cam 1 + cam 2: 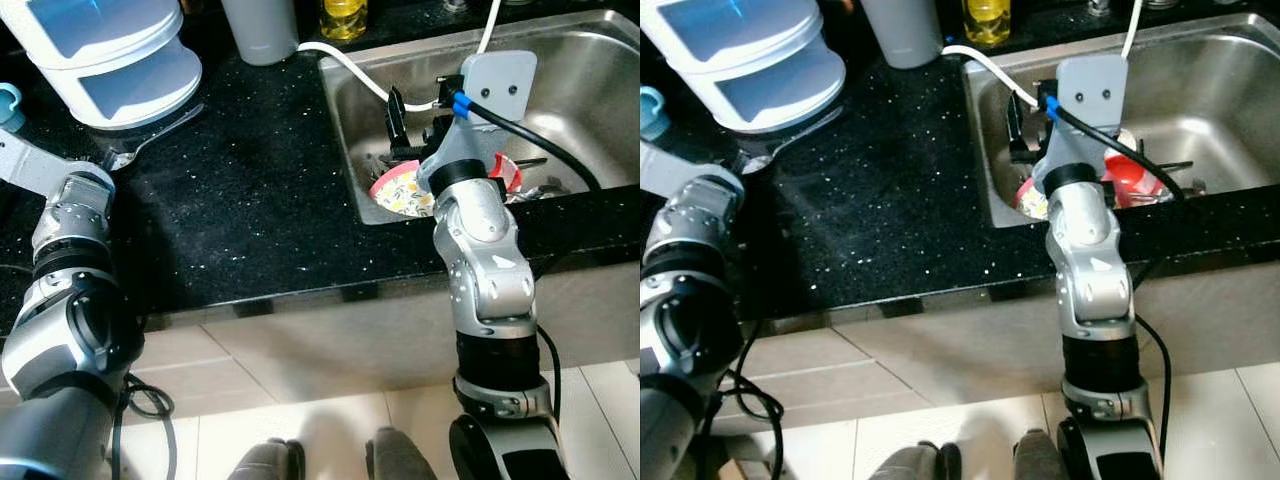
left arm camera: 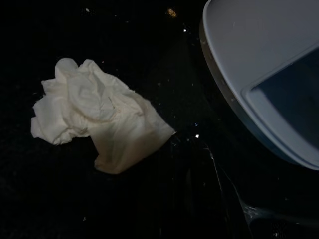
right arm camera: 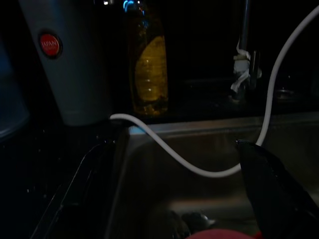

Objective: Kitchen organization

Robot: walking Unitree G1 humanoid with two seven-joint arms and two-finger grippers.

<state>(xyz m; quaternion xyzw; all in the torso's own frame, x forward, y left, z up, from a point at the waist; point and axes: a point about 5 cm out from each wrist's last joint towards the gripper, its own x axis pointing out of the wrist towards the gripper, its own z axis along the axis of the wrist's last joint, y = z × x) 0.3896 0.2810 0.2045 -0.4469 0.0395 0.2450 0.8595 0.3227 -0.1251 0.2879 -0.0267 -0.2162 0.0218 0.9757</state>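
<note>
Right gripper [image 1: 415, 125], jaws open over the sink [image 1: 580, 75] dishes at 1 o'clock, risks snagging the white hose [image 1: 345, 62]; left jaws' state unclear.

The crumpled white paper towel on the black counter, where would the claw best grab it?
Take the crumpled white paper towel at its bunched, raised middle, coming straight down from above. It lies loose on the black speckled counter, so its thin edges offer little to pinch.

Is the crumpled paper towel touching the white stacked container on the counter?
Apart. The left wrist view shows the crumpled paper towel and the white container with a plain strip of bare black counter between them.
</note>
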